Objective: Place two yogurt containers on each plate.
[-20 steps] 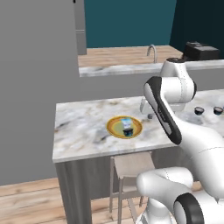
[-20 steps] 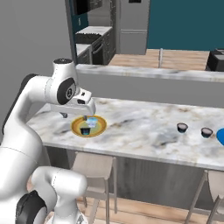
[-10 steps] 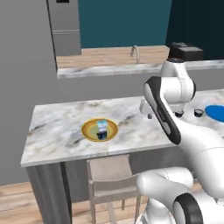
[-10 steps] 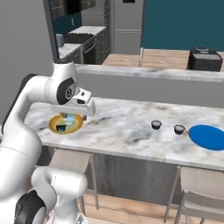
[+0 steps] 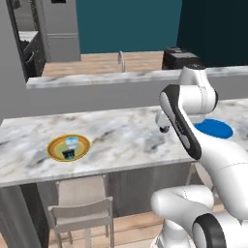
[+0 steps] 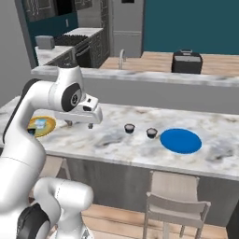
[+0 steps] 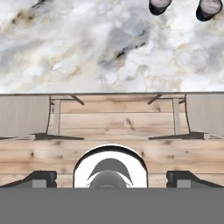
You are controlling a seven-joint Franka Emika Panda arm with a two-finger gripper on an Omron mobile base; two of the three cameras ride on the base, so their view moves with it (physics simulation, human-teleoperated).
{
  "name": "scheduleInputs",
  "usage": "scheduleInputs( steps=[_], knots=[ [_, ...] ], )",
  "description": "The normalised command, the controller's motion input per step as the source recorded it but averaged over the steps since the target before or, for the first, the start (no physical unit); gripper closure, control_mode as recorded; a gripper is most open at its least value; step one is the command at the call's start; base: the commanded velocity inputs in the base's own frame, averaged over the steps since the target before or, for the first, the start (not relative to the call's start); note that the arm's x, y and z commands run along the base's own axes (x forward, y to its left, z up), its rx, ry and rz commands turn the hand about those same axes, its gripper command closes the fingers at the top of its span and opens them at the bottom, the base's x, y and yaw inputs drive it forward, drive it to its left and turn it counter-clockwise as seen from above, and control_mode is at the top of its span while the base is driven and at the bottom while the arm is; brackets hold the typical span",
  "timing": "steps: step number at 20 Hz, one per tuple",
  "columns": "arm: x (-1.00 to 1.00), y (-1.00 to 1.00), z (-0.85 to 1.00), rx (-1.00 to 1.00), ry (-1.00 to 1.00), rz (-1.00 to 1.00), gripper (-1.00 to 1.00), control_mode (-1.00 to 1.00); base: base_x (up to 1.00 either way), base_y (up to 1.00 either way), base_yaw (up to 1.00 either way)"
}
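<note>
The orange-rimmed plate [image 5: 69, 147] lies at the left of the marble counter, carrying the pale blue-white yogurt cup [image 5: 71, 141] and a dark one [image 5: 68, 154]. Two more dark yogurt cups [image 6: 129, 128] [image 6: 151, 133] stand on bare counter just left of the blue plate [image 6: 180, 140]. My gripper [image 6: 80, 124] hovers open and empty in front of the counter's front edge, between the two plates. In the hand view the gripper [image 7: 112, 178] has its fingertips [image 7: 41, 177] spread wide, and the two dark cups [image 7: 159, 5] [image 7: 209, 8] sit at the top edge.
The counter's front edge [image 7: 112, 93] crosses the hand view, with two stools [image 7: 24, 116] [image 7: 205, 114] and wooden floor below it. A raised ledge [image 6: 140, 77] with a faucet [image 6: 122, 55] and a dark toaster [image 6: 186, 61] runs behind the counter.
The base has driven to the right, so the whole scene slid left. The blue plate and two dark cups came closer to centre. The arm's pose looks unchanged.
</note>
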Motion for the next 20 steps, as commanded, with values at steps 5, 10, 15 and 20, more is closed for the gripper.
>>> scheduleInputs(
  steps=[5,10,15,20],
  knots=[
    [0.00,0.00,0.00,0.00,0.00,0.00,-1.00,1.00,-0.04,-0.47,0.00],
    [0.00,0.00,0.00,0.00,0.00,0.00,-1.00,1.00,-0.02,-0.47,0.00],
    [0.00,0.00,0.00,0.00,0.00,0.00,-1.00,1.00,0.00,-0.55,0.00],
    [0.00,0.00,0.00,0.00,0.00,0.00,-1.00,1.00,0.04,-0.42,0.00]
  ],
)
